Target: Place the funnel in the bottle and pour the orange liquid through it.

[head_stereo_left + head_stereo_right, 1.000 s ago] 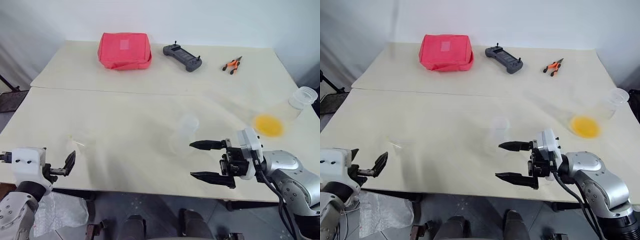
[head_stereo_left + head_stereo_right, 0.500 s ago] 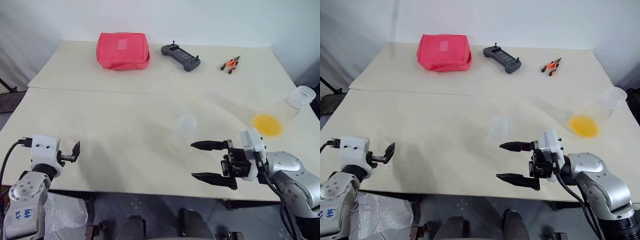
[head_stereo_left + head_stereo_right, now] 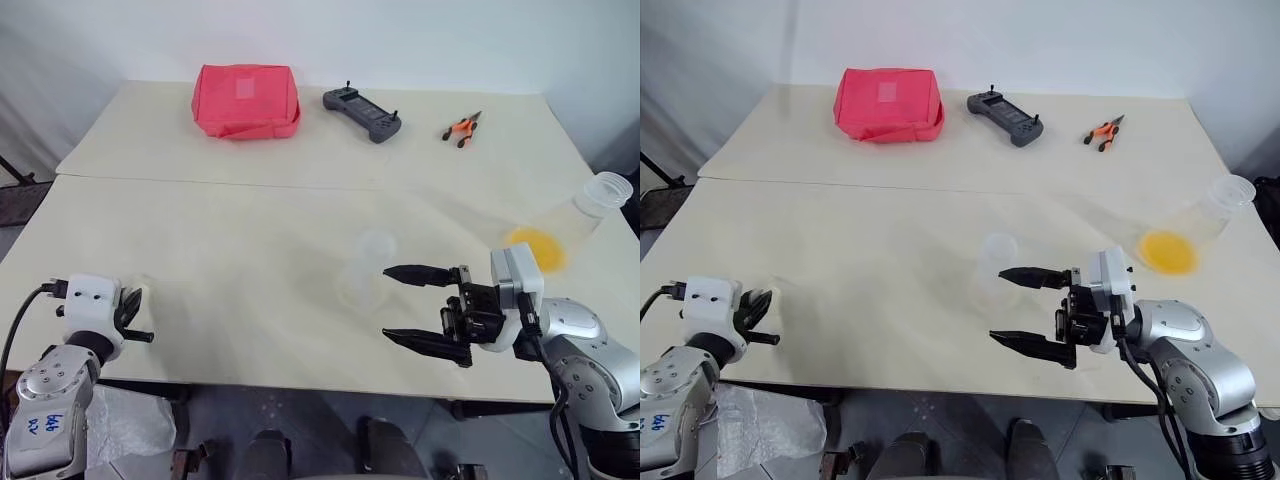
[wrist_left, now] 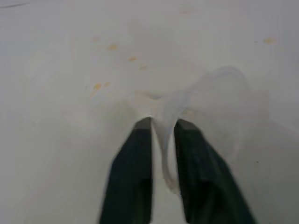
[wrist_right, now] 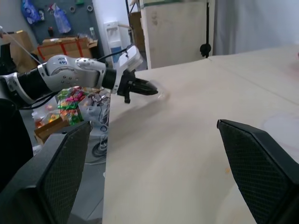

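Stage: early | left tool [image 4: 162,125] clenched on funnel [image 4: 205,105] at worktop [image 3: 250,230] edge | right tool [image 3: 405,305] released beside bottle [image 3: 368,265] | funnel not seated; orange liquid [image 3: 537,247] unpoured

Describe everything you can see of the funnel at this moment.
The funnel is small, clear and colourless, apparently thin plastic, with a wide cone mouth narrowing toward the left gripper. It lies on its side on the pale table near the front left edge, not upright. The left gripper's two black fingers are shut on its thin wall, which shows as a pale strip between them. Against the table it is faint; its spout cannot be made out. Small orange specks dot the table beyond it.
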Tool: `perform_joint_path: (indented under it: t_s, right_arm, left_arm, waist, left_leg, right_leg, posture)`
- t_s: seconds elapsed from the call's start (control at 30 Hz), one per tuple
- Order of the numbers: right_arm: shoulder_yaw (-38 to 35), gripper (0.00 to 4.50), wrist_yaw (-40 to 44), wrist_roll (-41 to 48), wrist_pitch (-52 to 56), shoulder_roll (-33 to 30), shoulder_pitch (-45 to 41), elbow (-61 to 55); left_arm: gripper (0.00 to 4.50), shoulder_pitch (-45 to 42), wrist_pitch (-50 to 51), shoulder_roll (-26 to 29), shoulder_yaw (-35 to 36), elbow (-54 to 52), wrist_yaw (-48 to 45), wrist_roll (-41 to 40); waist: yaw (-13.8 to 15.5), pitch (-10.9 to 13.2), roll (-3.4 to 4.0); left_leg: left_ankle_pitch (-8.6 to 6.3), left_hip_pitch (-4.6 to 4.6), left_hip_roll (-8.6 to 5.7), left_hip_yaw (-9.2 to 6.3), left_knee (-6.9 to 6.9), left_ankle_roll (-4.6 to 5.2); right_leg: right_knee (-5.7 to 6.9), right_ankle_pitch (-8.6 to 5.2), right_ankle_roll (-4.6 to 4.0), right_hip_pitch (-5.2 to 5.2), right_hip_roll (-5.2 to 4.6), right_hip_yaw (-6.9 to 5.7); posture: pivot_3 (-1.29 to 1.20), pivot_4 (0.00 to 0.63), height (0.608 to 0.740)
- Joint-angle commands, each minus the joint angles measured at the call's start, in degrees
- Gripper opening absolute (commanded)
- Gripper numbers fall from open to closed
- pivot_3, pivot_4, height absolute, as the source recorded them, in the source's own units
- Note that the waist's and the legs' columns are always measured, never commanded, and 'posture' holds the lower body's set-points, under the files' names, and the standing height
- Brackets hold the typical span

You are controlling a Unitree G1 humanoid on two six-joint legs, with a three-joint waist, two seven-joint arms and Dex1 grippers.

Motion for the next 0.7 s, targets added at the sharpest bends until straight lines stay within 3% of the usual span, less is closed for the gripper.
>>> perform_joint_path:
  t_s: [0.03, 0.37, 0.7]
  right_arm:
    - [-1.6, 4.50, -0.2, 1.5, -1.2, 0.5, -0.1, -2.0]
    - [-2.7, 4.50, -2.4, 0.0, -2.0, 0.0, -0.2, -2.2]
    - [-5.6, 4.50, -5.8, -2.0, -3.6, -0.4, -0.1, -2.3]
  left_arm:
    - [0.03, -2.8, 2.7, 1.6, 2.8, -1.3, -1.5, -3.6]
    - [0.03, -20.3, 22.7, 5.1, 5.2, -3.6, -3.7, -20.4]
    - [0.03, -42.5, 35.5, 7.0, -0.8, 4.9, -7.6, -32.7]
  waist:
    - [0.1, 0.0, 0.00]
    - [0.0, 0.0, 0.00]
    - [-0.4, 0.0, -0.02]
  left_leg:
    - [0.00, 0.00, 0.00, 0.00, 0.00, 0.00]
    - [0.02, -0.03, -0.01, -0.03, 0.01, -0.04]
    - [0.03, -0.11, -0.06, -0.03, -0.02, -0.07]
  right_leg:
    - [0.00, 0.00, 0.00, 0.00, 0.00, 0.00]
    - [0.09, 0.00, 0.00, 0.00, -0.01, -0.03]
    - [0.19, 0.01, 0.03, -0.03, 0.01, -0.04]
  posture:
    - [0.00, 0.150, 0.740]
    - [0.00, 0.150, 0.740]
    - [0.00, 0.150, 0.740]
